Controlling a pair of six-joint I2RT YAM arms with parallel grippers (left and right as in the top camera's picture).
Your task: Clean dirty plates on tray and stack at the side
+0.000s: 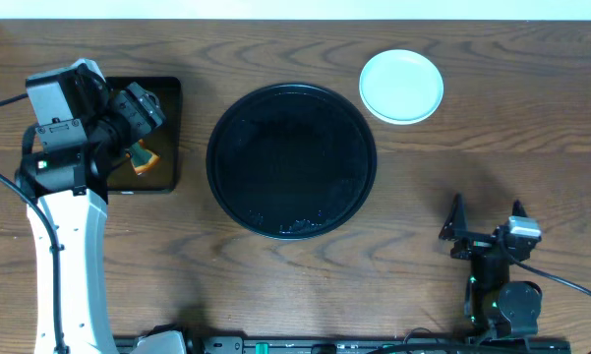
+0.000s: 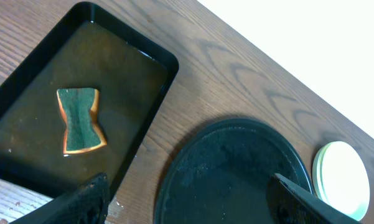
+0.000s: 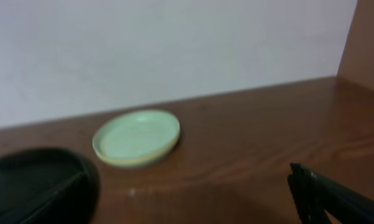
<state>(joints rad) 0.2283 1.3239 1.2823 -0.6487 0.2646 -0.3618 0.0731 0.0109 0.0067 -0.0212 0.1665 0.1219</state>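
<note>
The round black tray [image 1: 291, 159] lies in the middle of the table, wet and with no plates on it; it also shows in the left wrist view [image 2: 236, 168]. The plates [image 1: 401, 87] sit stacked on the table to the tray's back right, looking clean. The top plate is mint-green, and a pale yellow rim shows beneath it in the right wrist view [image 3: 137, 137]. My left gripper [image 1: 147, 110] hovers open over the rectangular tray and holds nothing [image 2: 190, 208]. My right gripper [image 1: 487, 221] stands open near the front right, facing the stack, with nothing in it [image 3: 187, 205].
A rectangular black tray [image 1: 167, 93] of brownish liquid sits at the left. A green-and-orange sponge [image 2: 81, 120] lies in it, also seen from overhead [image 1: 143, 157]. Bare wooden table lies between the round tray and my right gripper.
</note>
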